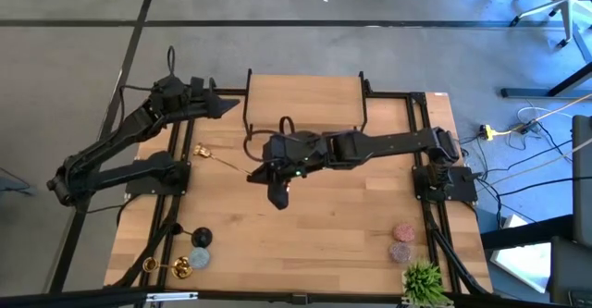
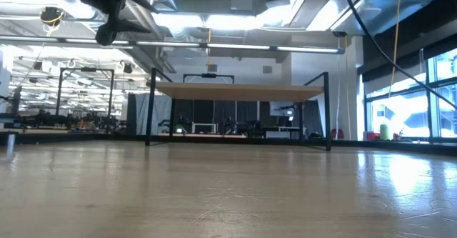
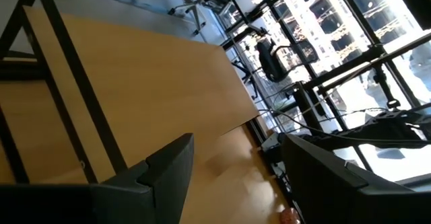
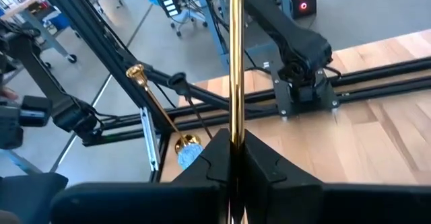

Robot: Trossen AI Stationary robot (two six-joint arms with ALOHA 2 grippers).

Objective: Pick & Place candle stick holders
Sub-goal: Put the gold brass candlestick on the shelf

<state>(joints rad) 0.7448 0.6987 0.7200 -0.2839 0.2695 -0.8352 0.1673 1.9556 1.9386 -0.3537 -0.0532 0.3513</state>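
Right gripper (image 4: 236, 153) clamped tight on one brass candlestick's (image 4: 235, 56) thin stem mid-table, second candlestick (image 1: 169, 268) standing near the front left corner, left gripper (image 3: 236, 177) parked open at the back left; probably best carried slow and level.
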